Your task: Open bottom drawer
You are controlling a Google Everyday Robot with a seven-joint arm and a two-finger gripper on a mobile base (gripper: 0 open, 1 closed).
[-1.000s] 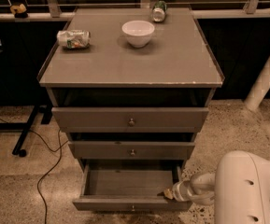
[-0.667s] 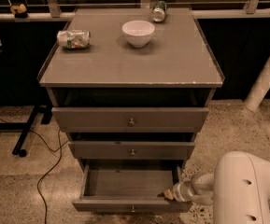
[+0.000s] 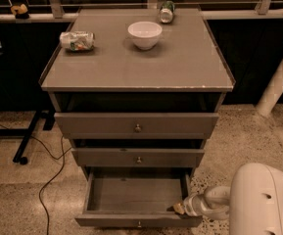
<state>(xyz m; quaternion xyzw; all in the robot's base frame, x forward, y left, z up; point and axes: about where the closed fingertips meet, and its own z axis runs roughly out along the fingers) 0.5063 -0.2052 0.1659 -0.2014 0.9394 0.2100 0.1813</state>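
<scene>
The gripper [image 3: 179,209], at five o'clock in the view, seems to touch the right front corner of the pulled-out bottom drawer [image 3: 111,221]; whether it grips anything I cannot tell.

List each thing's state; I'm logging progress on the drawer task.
Bottom drawer: pulled open.
Middle drawer: shut.
Top drawer: shut.
White bowl: upright.
Crushed can: lying on its side.
Green can: lying on its side.
Gripper: at bottom drawer's right front corner.
</scene>
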